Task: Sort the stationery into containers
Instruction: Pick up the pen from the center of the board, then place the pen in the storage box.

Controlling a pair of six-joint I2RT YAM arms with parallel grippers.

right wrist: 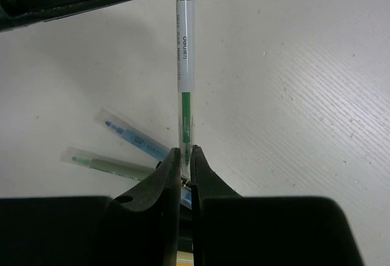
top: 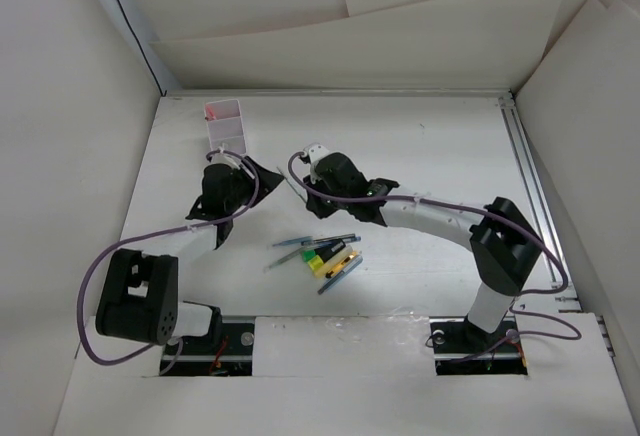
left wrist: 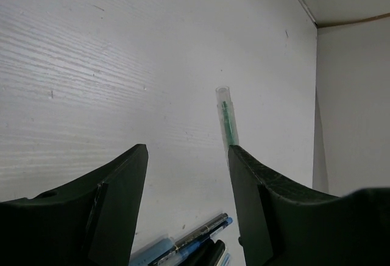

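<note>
We hold the green pen (right wrist: 184,64) pinched in the right gripper (right wrist: 184,155); the left gripper (left wrist: 187,150) stands half open, empty. Next, likely handover: centre pen between its jaws.

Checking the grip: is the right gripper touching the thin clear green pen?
Touching. Right wrist view: right gripper has jaws shut on the thin clear green pen.
</note>
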